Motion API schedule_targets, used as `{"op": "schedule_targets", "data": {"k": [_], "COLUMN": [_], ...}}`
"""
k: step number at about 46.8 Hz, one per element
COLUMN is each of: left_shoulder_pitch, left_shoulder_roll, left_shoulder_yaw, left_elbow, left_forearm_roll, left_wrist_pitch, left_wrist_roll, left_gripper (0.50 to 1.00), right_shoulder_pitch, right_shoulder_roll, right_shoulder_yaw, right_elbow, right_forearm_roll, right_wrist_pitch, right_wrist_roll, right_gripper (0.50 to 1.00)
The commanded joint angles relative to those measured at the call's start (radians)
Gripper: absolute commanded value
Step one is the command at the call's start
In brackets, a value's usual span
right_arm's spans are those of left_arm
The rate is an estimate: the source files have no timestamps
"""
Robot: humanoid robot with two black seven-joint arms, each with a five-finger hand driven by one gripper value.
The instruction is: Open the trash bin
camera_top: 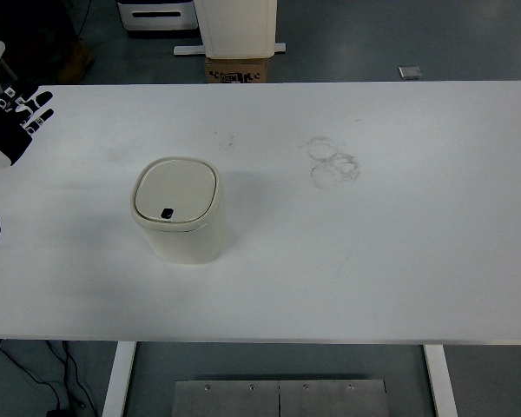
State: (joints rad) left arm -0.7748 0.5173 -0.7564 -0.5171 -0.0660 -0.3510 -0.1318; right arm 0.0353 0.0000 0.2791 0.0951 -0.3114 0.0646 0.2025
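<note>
White table [399,261]: upright trash bin [179,210], lid shut; left hand [13,122] spread, empty.

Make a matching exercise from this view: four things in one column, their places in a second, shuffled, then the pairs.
Things:
1. trash bin
2. left hand
3. ring stains
4. cardboard box

Places:
A. on the floor beyond the table's far edge
B. at the picture's left edge, fingers spread
C. on the table, left of centre, lid shut
D. on the tabletop, right of centre

Pairs: 1-C, 2-B, 3-D, 4-A
</note>
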Motion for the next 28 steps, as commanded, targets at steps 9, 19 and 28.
{"op": "schedule_targets", "data": {"k": [9, 19, 28], "left_shoulder_pitch": [-0.011, -0.009, -0.017], "left_shoulder_roll": [-0.013, -0.01, -0.002], "left_shoulder_yaw": [0.002, 0.003, 0.005], "left_elbow": [0.0, 0.0, 0.0], "left_forearm_roll": [0.002, 0.006, 0.011], "left_wrist_pitch": [0.009, 0.001, -0.002], "left_wrist_roll": [0.0, 0.0, 0.0], "left_gripper": [1.0, 1.0, 1.0], "right_shoulder_pitch": [0.0, 0.0, 0.0], "right_shoulder_roll": [0.0, 0.0, 0.0], "right_shoulder_yaw": [0.0, 0.0, 0.0], "right_elbow": [0.0, 0.0, 0.0], "right_forearm_roll": [0.0, 0.0, 0.0], "right_wrist_pitch": [0.0, 0.0, 0.0], "right_wrist_roll": [0.0, 0.0, 0.0], "right_gripper": [0.991, 0.991, 0.991]}}
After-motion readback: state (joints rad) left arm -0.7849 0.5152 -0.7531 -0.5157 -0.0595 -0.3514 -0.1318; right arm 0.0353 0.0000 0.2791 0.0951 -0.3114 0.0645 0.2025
